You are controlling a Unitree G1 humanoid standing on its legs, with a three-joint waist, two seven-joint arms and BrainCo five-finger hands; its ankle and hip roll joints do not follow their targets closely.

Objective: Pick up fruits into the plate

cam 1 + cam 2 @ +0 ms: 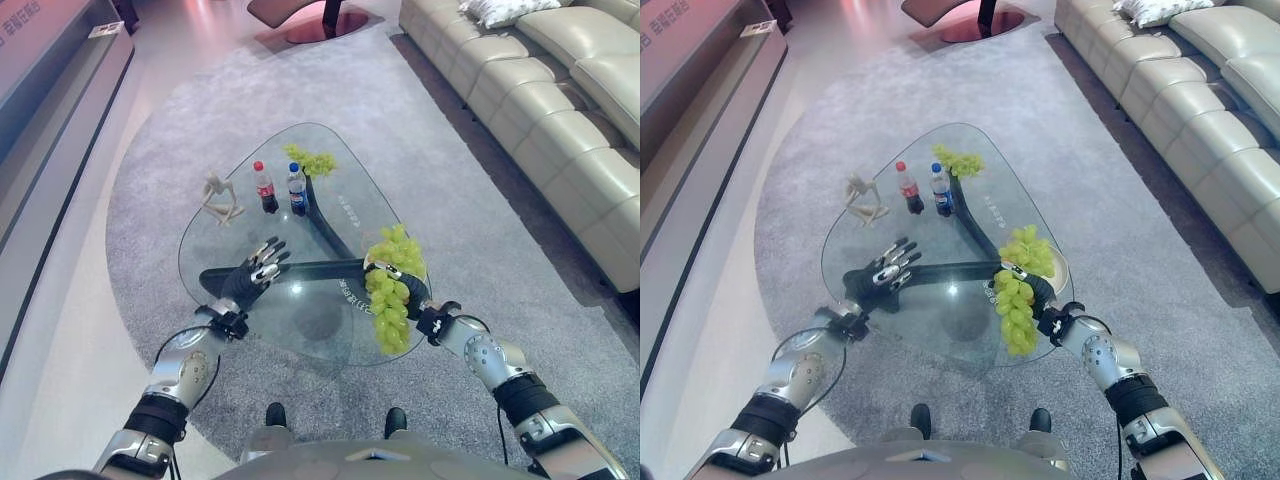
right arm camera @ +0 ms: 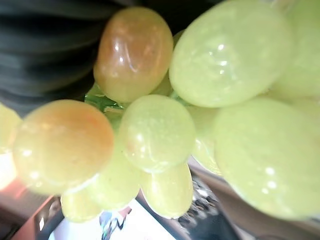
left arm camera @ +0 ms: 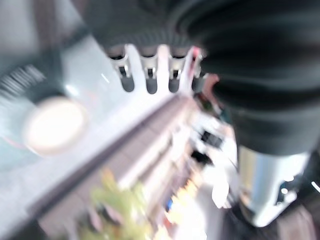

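On the round grey carpet (image 1: 420,130) stands a rounded-triangular glass coffee table (image 1: 225,275) with a dark curved base showing through its top. Beyond the carpet, on the robot's right, runs a cream leather sofa (image 1: 545,90).

At the table's right edge lies a pale plate (image 1: 1064,268), mostly covered by a bunch of green grapes (image 1: 398,246). The right hand (image 1: 415,300) is raised at this same edge with a long hanging bunch of green grapes (image 1: 388,310) draped over it; the bunch hangs just beside the plate and partly over the table rim. Grapes press close against the right wrist camera, and the fingers are closed on the bunch.

The left hand (image 1: 256,270) hovers above the table's left-centre with fingers straight and slightly spread, holding nothing.

At the far end lie a third, small cluster of green grapes (image 1: 311,161), a red-capped dark cola bottle (image 1: 265,188) and a blue-capped dark cola bottle (image 1: 297,189), both upright and side by side. A small pale figurine (image 1: 220,198) stands to their left.
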